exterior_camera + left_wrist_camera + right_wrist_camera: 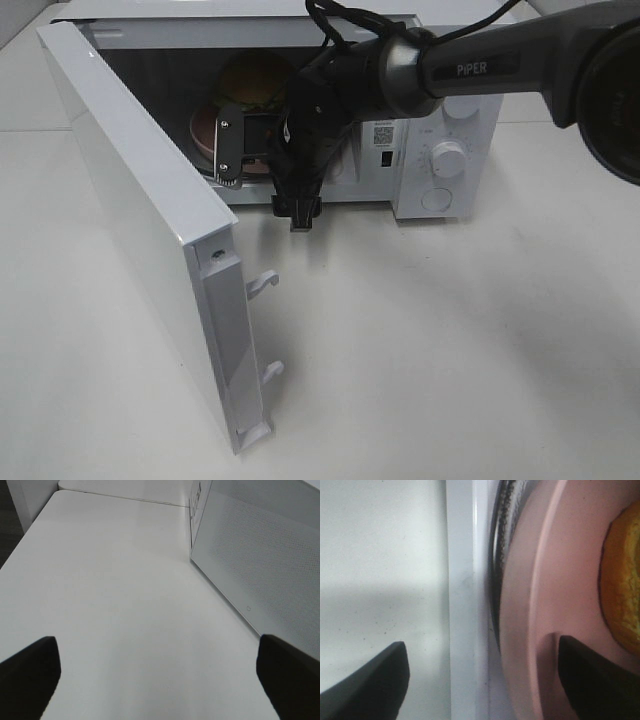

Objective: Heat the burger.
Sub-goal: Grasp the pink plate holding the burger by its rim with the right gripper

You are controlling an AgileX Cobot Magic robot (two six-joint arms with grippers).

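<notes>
microwave (440,150): white, at the back of the white table (450,350), cavity facing the camera, two dials on the right-hand control panel, QR sticker beside them.
door (140,220): swung wide on its left hinge, edge-on to the high camera, two latch hooks sticking out of the free edge.
burger (255,82): inside the cavity, left half, sitting on the pink plate (205,130). Bun top and a bit of green visible in the high view; the rest is hidden behind the right arm. Wrist view catches only a golden-brown sliver at the frame edge.
pink plate, close up: rim and flat fill most of the right wrist view, on the dark-edged turntable (501,560), just inside the white front sill of the microwave.
right gripper (296,212): arm reaches in from the right across the middle, wrist at the cavity mouth, fingers pointing down at the front sill. Jaws apart; one fingertip over the table side of the sill, the other over the plate rim. Nothing between them, can't tell if the plate-side finger touches the plate.
left gripper (160,680): out of the high view. Own camera shows both dark fingertips at the frame corners, jaws spread wide, nothing held, bare table under them, the outer face of the door just beside.
</notes>
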